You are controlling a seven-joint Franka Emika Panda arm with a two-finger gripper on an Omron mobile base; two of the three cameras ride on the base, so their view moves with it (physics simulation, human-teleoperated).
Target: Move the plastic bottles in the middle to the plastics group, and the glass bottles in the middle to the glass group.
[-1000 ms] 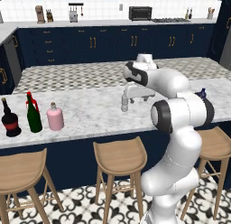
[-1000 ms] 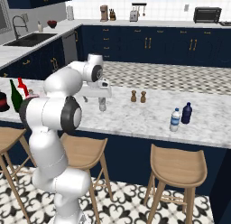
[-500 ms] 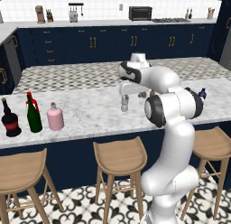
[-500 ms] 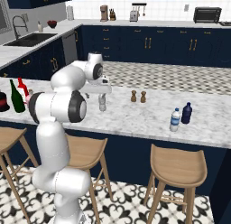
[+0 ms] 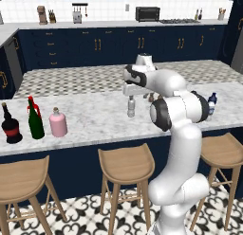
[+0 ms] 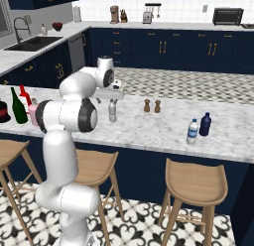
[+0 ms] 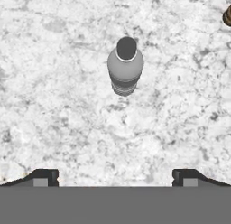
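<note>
The small pale grey plastic bottle [image 5: 131,107] [image 6: 112,112] stands upright mid-counter. My gripper [image 5: 131,94] [image 6: 113,96] hangs just above it, open and holding nothing. In the hand view the bottle [image 7: 125,65] is seen from above, ahead of the gripper [image 7: 115,178], with the fingertips [image 7: 45,177] spread wide. The green wine bottle [image 5: 35,124] [image 6: 18,107] and pink flask [image 5: 58,123] stand at the counter's left. The red bottle [image 6: 25,94] and the black bottle [image 5: 10,126] are beside them. The blue-capped water bottle [image 5: 211,107] [image 6: 192,132] stands far right.
Two small brown shakers [image 6: 147,105] [image 6: 158,106] stand just right of the grey bottle; one shows at the hand view's corner [image 7: 227,16]. A dark blue bottle [image 6: 205,124] is beside the water bottle. Wooden stools [image 5: 126,164] line the counter's near edge.
The arm's elbow has drawn in slightly while the hand stays over the grey bottle. The jaws remain open. The bottles have not moved.
</note>
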